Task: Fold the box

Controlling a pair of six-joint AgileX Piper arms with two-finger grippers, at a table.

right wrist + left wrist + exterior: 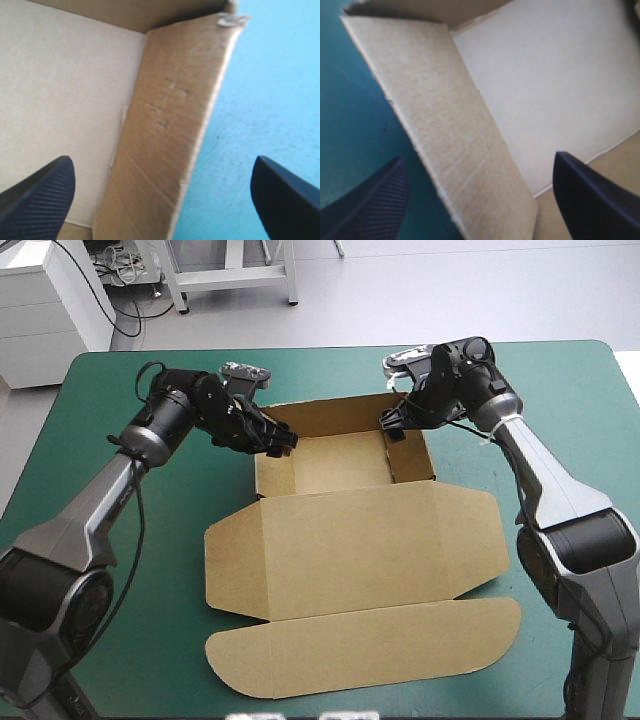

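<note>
Nearest, at 6 o'clock on the table (575,390), lies the rounded tuck flap (365,645) of the box (345,510), flat on the teal-green cover (110,400). The lid (355,550) lies flat just beyond it at the centre. At 10 o'clock the left gripper (281,440) hangs over the tray's left wall (258,478). Its wrist view shows it spread wide, the left wall (455,130) standing between the black fingers. One finger is over the cover (350,125) outside and one over the tray floor (545,80), neither visibly touching board. The tray (335,460) sits at 12 o'clock with its far and side walls raised. At 1 o'clock the right gripper (392,423) is likewise wide apart, straddling the right wall (165,140), with bare cover (270,100) on the outside. By my reading the job is well along: the tray is formed and the side walls look doubled over. What is left seems to be seating those tucks firmly, while lid and tuck flap are not yet folded. Room is generous at 9 and 3 o'clock, where broad bare strips flank the box. At 12 o'clock the far edge runs closer behind the tray, and the tuck flap leaves little cover at 6 o'clock.
</note>
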